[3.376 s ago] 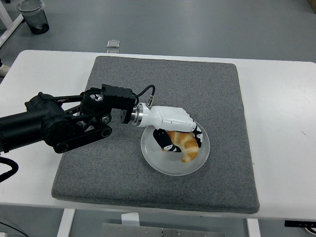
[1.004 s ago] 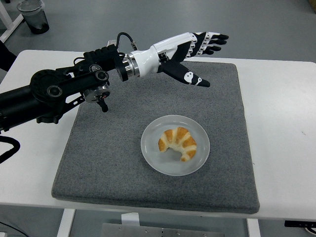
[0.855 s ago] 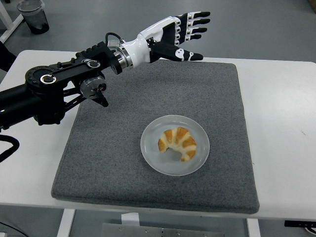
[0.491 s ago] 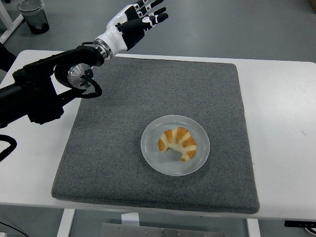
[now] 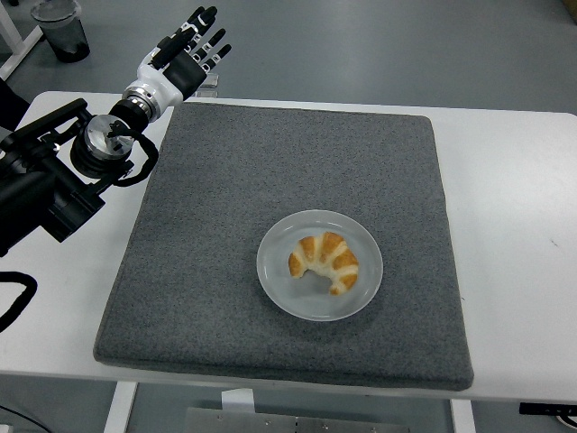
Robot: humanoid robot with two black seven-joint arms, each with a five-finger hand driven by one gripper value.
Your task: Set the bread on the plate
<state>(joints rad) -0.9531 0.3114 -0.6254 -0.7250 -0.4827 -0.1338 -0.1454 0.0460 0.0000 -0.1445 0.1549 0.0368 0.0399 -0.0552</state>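
A golden croissant (image 5: 325,262) lies on the pale round plate (image 5: 279,289), which sits on the grey mat (image 5: 198,271) a little right of the mat's middle. My left hand (image 5: 189,50) is raised above the mat's far left corner, well away from the plate, with its fingers spread and nothing in them. Its black arm (image 5: 63,176) comes in from the left edge. The right arm does not show.
The white table (image 5: 518,225) extends around the mat on both sides. A dark cup (image 5: 61,29) stands on the floor at the top left, and a small clear object (image 5: 209,81) lies just beyond the table's far edge.
The left hand let go of the croissant on the plate, rose, and swung back to the far left. In the last half second it moved further left and slightly lower.
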